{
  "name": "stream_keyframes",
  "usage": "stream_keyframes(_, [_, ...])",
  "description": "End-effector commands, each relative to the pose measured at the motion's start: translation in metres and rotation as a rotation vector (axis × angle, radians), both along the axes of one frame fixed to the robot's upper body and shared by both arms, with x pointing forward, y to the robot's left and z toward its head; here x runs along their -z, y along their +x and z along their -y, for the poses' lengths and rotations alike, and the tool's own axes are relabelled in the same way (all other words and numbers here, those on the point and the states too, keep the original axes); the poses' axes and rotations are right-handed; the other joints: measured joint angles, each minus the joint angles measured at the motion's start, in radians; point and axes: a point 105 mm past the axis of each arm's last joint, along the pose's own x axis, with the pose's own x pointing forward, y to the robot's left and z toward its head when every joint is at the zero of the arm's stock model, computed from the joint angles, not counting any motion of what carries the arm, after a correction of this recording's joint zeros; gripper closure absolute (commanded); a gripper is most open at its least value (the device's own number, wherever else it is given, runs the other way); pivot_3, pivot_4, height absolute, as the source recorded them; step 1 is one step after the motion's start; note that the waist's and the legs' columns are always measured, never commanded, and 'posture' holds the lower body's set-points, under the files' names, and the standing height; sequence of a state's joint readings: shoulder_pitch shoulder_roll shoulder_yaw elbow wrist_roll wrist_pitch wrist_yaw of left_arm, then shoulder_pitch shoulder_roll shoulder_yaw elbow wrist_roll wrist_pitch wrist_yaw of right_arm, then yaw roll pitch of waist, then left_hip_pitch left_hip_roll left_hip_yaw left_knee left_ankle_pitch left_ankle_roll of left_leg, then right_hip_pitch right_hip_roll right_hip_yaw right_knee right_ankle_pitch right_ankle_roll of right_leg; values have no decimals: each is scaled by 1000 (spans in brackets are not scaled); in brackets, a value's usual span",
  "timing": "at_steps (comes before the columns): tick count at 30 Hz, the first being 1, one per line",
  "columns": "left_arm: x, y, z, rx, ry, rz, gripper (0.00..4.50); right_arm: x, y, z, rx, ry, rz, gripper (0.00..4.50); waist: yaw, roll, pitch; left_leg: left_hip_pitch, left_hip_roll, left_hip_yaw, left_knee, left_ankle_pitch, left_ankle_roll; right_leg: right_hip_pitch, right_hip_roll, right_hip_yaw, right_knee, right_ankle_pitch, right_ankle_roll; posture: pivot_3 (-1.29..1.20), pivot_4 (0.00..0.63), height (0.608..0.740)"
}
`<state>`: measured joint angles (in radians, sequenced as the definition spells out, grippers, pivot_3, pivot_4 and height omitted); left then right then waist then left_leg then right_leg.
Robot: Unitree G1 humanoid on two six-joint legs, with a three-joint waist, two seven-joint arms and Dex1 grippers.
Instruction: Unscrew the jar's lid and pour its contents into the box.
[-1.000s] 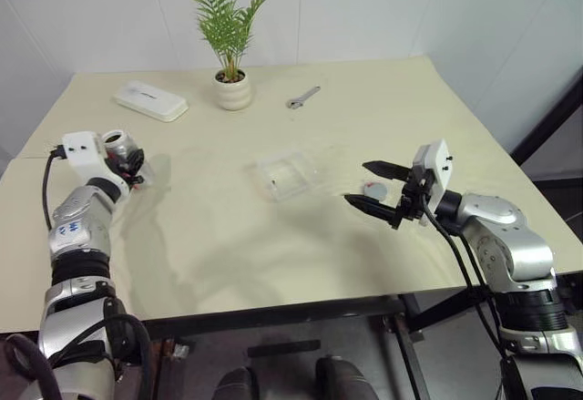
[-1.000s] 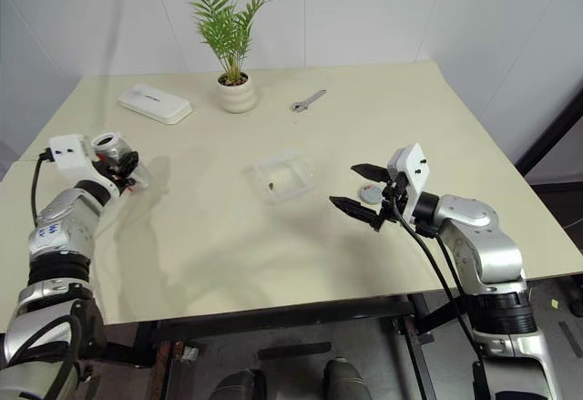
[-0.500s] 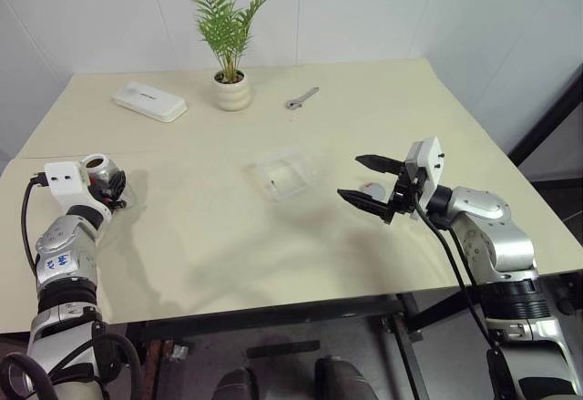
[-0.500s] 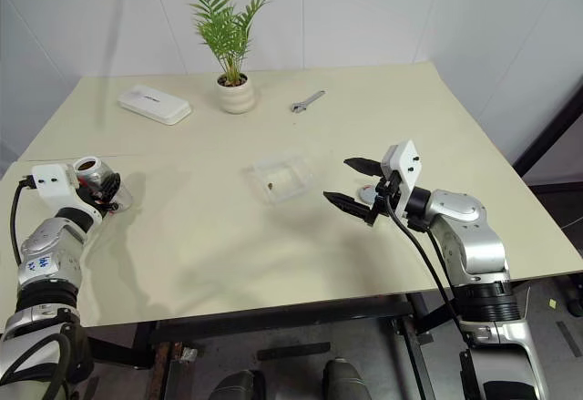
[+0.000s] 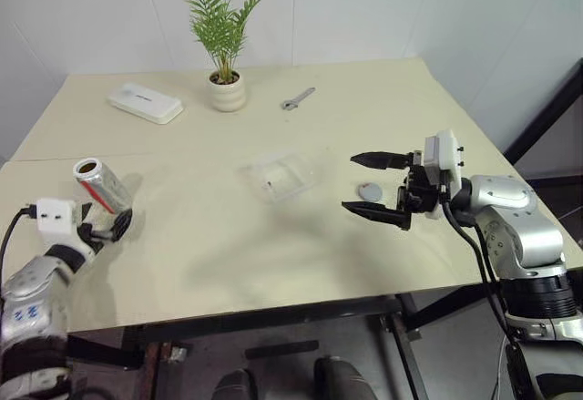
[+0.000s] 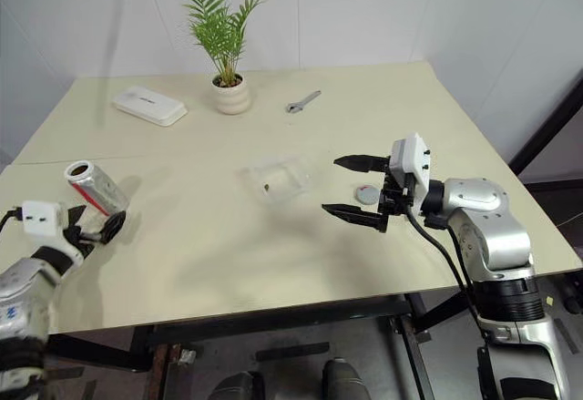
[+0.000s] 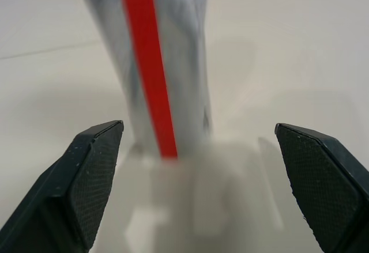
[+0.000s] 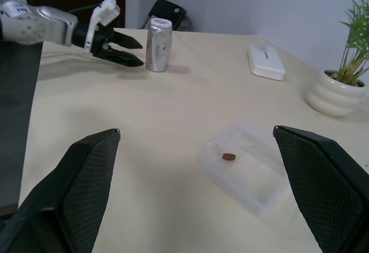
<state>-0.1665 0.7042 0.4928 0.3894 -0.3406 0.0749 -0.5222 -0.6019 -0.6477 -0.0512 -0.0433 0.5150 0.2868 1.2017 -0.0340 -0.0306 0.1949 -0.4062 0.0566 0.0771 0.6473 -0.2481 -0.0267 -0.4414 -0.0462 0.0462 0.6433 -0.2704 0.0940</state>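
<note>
The jar (image 5: 100, 184) stands upright on the table's left side, its mouth uncapped and a red strip (image 7: 149, 63) down its side. My left gripper (image 5: 105, 227) is open just behind it, on the robot's side, with its fingers (image 7: 92, 178) apart from the jar. The grey lid (image 5: 369, 190) lies flat on the table to the right. My right gripper (image 5: 349, 181) hovers open beside it, pointing left. The clear box (image 5: 278, 175) sits mid-table with one brownish bit (image 8: 229, 157) of the contents in it.
A white plant pot (image 5: 225, 90) with a palm, a white case (image 5: 144, 102) and a small wrench (image 5: 300, 98) lie toward the far edge. The table's front edge (image 5: 273, 313) runs just below both arms.
My left gripper has opened and let go of the jar, then drawn back and down toward the robot. The jar now stands alone on the table. My right gripper has risen slightly and turned.
</note>
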Motion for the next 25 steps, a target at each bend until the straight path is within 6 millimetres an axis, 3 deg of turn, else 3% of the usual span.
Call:
stream_keyframes(1, [-24, -27, 0, 104, 311, -20, 8, -9, -10, 8, -17, 16, 35, 0, -3, -1, -1, 0, 2, 0, 0, -1, -1, 0, 1, 0, 0, 0, -1, 0, 150, 740])
stream_keyframes(3, [-26, -39, 8, 194, 405, -50, 8, -9, -9, 12, -5, 22, 17, 0, -3, -2, -1, 1, 6, 1, 0, -2, -3, 0, 1, 0, -1, -2, -7, 0, 150, 740])
stream_keyframes(6, [-38, -45, 25, 299, 404, -38, 8, -6, -8, 18, 12, 12, -9, 0, 3, -2, -1, 1, 9, 2, -1, -2, -3, -1, 0, 0, -2, -8, -19, 0, 150, 740])
stream_keyframes(10, [-67, -46, 87, 607, 379, 92, 8, 5, -1, 30, 68, -63, -8, 0, 5, -2, -1, 1, 10, 3, -1, -2, -4, 0, 0, 1, -7, -8, -23, 0, 150, 740])
stream_keyframes(13, [-76, -43, 121, 791, 359, 124, 8, 4, 2, 37, 80, -52, -21, 0, 3, -2, -1, 1, 9, 5, -2, -2, -3, 1, 0, 3, -9, -7, -22, 0, 150, 740])
stream_keyframes(18, [-83, -27, 142, 899, 358, 143, 8, 8, 3, 41, 95, -53, -37, 0, -7, -2, -1, 2, 8, 11, -2, -3, -3, -1, 8, 9, -9, -2, -13, 0, 150, 740])
stream_keyframes(25, [-83, -11, 142, 932, 369, 133, 8, 16, 3, 51, 171, -44, -48, 0, -23, -2, -1, 2, 9, 13, -2, -3, -3, -2, 11, 12, -9, 3, -4, 0, 150, 740])
